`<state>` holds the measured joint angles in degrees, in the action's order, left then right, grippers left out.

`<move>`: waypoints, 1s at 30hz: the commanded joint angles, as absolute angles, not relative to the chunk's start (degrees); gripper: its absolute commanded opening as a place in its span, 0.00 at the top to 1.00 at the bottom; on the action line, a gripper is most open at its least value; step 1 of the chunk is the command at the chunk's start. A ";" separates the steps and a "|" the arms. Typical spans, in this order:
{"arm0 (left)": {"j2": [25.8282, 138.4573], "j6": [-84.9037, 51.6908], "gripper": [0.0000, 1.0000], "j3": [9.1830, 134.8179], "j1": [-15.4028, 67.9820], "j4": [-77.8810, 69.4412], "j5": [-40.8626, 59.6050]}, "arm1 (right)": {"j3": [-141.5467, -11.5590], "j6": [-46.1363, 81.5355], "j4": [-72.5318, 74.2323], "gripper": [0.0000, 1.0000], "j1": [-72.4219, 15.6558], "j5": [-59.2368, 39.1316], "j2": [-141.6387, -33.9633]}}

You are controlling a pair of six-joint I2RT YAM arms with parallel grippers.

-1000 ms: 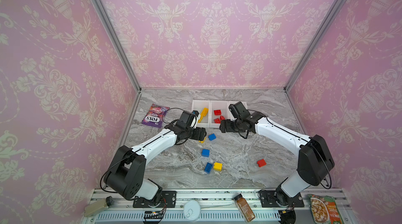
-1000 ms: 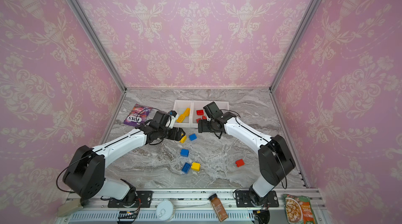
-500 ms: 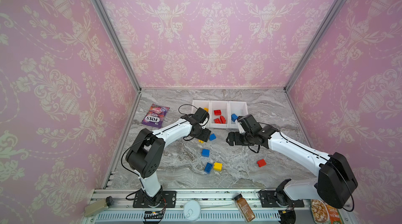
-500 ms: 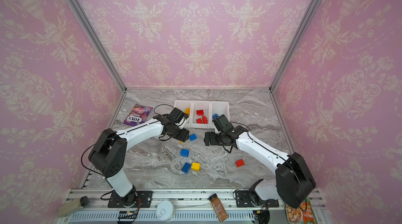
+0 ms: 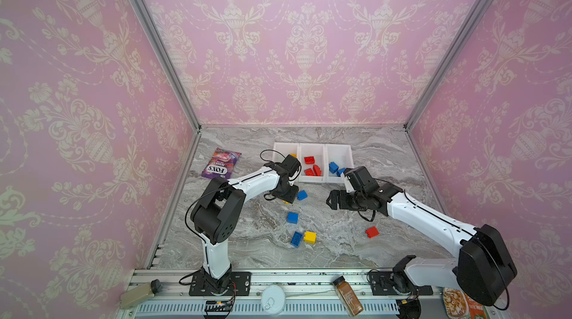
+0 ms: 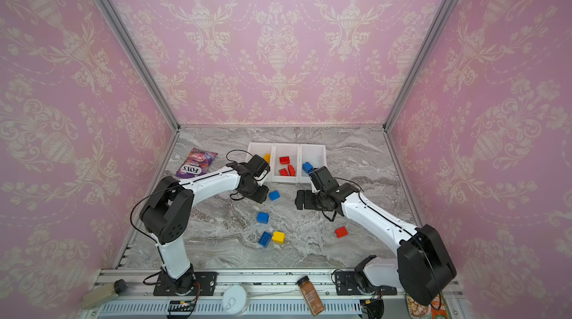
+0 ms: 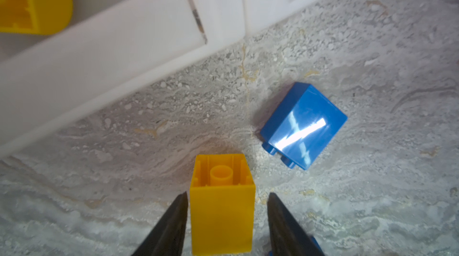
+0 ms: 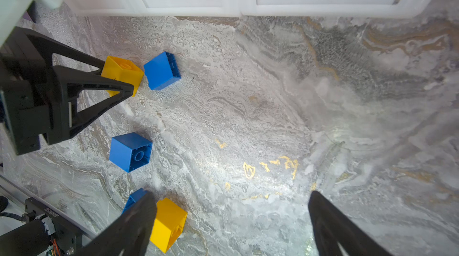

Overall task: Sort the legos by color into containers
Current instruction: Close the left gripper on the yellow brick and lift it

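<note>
A yellow brick lies on its side on the marble table, just in front of the white containers. My left gripper is open and straddles it: one finger is at its side, the other a small gap away. A blue brick lies close beside it. My right gripper hangs wide open over bare table in front of the right bin, holding nothing. The left bin holds a yellow brick, the middle bin red bricks, the right bin blue bricks.
Loose on the table are a blue brick, a blue brick touching a yellow one, and a red brick. A purple candy bag lies at the back left. A spice jar rests on the front rail.
My left gripper has come down around the yellow brick and its jaws have narrowed. My right gripper has drawn back from the bins toward the middle of the table, still open.
</note>
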<state>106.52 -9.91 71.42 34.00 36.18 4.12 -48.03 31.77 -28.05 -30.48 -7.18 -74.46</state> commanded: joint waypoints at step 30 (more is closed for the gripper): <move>98.20 -8.14 0.80 77.34 34.54 39.69 -3.36 | -46.47 33.62 -27.60 0.03 -29.98 -7.74 -71.20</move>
